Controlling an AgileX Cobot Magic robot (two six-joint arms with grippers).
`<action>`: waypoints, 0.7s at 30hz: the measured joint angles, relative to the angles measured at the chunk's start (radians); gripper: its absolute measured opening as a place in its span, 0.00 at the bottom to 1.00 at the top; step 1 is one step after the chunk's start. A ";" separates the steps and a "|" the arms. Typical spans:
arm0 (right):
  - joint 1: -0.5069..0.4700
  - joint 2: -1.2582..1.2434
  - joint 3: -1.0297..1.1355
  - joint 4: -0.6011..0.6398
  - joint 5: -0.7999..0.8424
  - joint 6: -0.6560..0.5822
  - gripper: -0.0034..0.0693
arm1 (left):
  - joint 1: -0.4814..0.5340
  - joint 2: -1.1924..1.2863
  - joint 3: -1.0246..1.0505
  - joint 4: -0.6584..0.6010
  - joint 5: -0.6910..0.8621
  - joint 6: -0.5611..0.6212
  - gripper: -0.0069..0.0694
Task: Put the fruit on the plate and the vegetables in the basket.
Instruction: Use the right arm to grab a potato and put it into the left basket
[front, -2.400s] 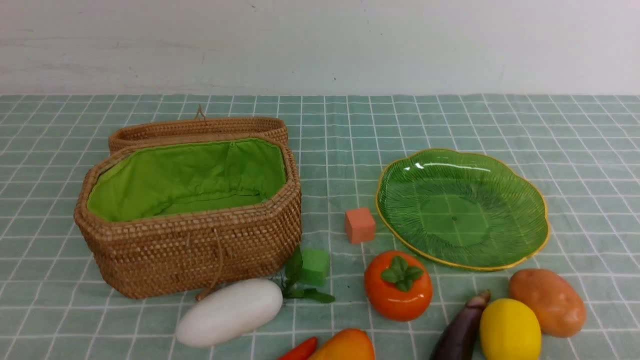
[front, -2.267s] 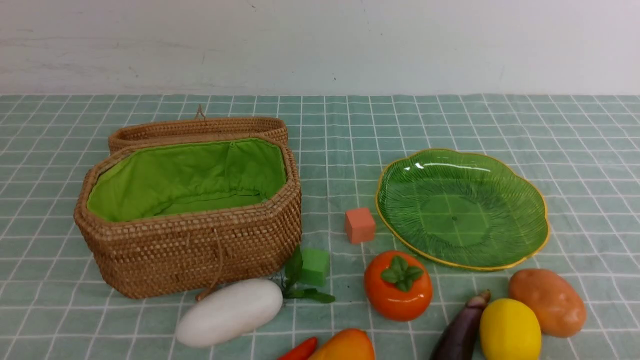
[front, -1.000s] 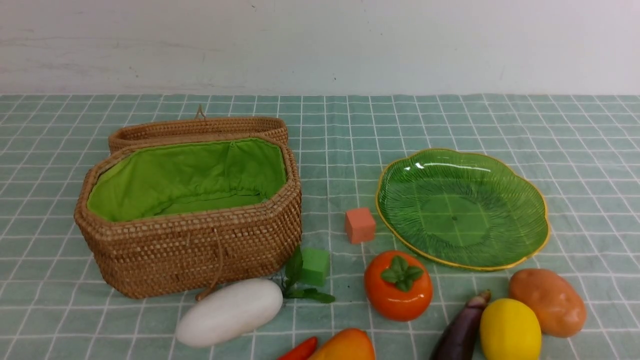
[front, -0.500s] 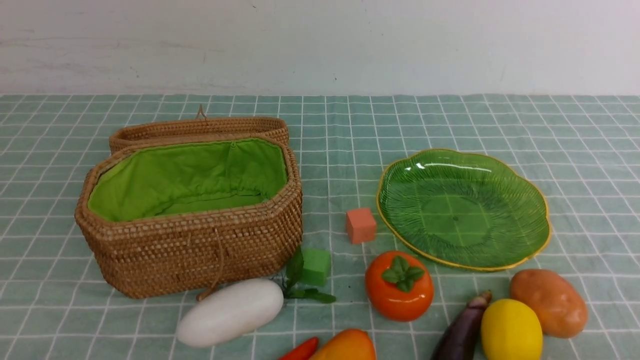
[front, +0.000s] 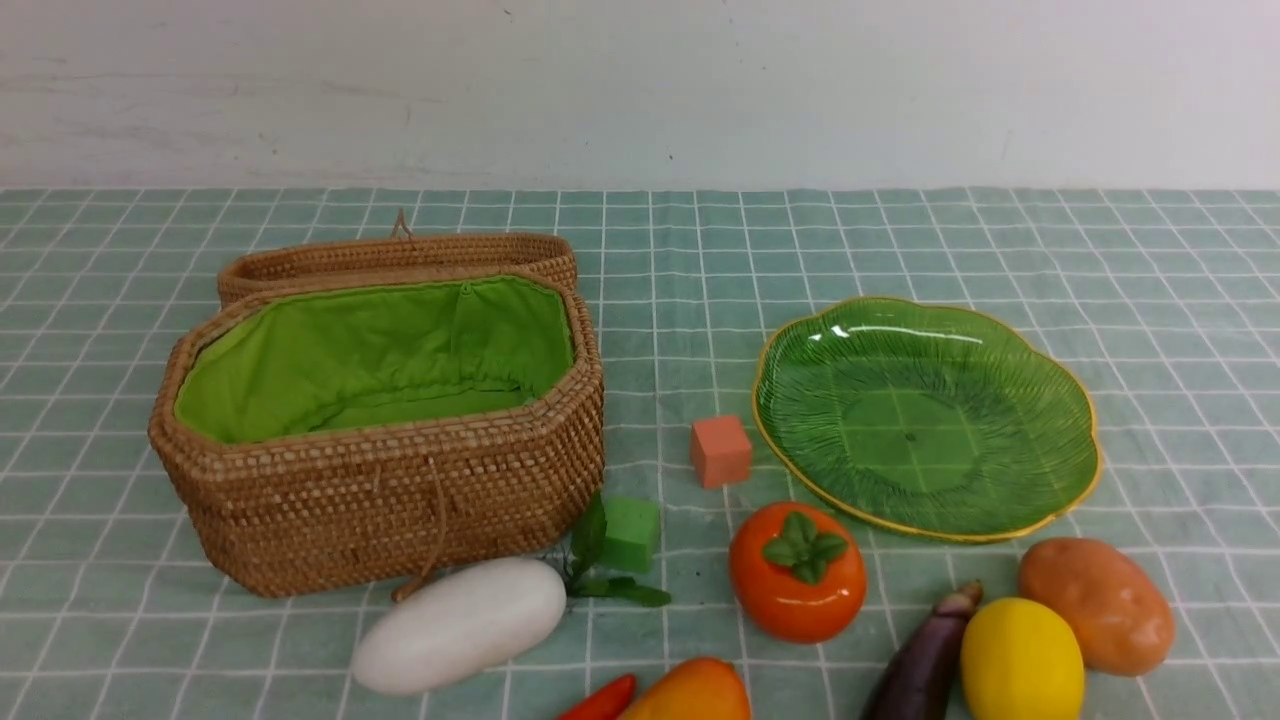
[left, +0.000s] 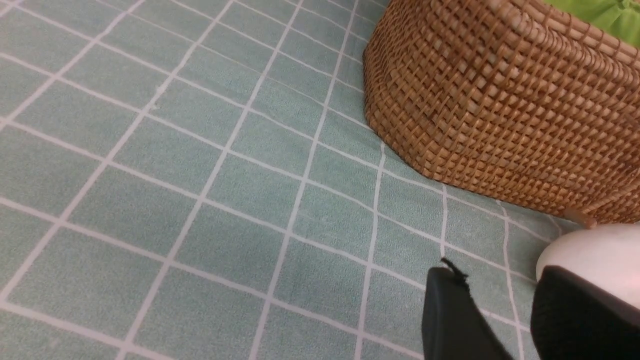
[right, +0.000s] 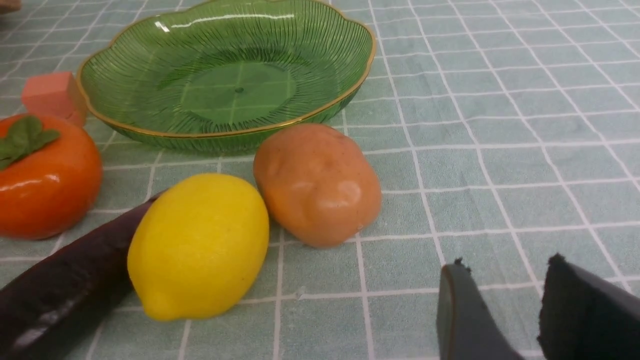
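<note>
Status: nothing sorted, first pick pending

Step in hand is the first approach. Nothing lies on the plate (front: 925, 420) or in the basket (front: 400, 500), whose lid (front: 395, 255) is folded back behind it. The basket stands on the robot's left of the checked cloth (front: 150, 640) and the plate on the right, well apart. All the produce lies on the cloth in front of them.

Left gripper (left: 497, 274): jaws parted, nothing between them, low over the cloth near the basket wall, with the radish (left: 595, 255) just behind one finger.
Right gripper (right: 505, 265): jaws parted, empty, near the potato (right: 317, 182) and the lemon (right: 200, 245).

Count:
- Fruit, three: lemon, persimmon (front: 797, 575), mango (front: 690, 692), the last cut off by the frame edge.
- Vegetables, four: radish, potato, eggplant (front: 920, 665), pepper (front: 600, 700), of which only the tip shows.
- Cubes, two: salmon cube (front: 720, 450), green cube (front: 630, 533). Neither belongs to the task.
- Basket, one. Plate, one.

Next move, as judged: the right gripper takes the lemon. It lies close against the eggplant and the potato, so a descent from above with wider jaws is advisable. The left gripper suits the radish, gripped across its narrow width.
</note>
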 joint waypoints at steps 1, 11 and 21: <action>0.000 0.000 0.000 0.000 -0.001 0.001 0.38 | 0.000 0.000 0.000 0.000 0.000 0.000 0.40; 0.000 -0.001 0.011 0.087 -0.327 0.011 0.38 | 0.000 0.000 0.000 0.000 -0.001 0.000 0.40; 0.000 0.008 -0.096 0.135 -0.605 0.293 0.38 | 0.000 0.000 0.000 0.000 -0.001 0.000 0.40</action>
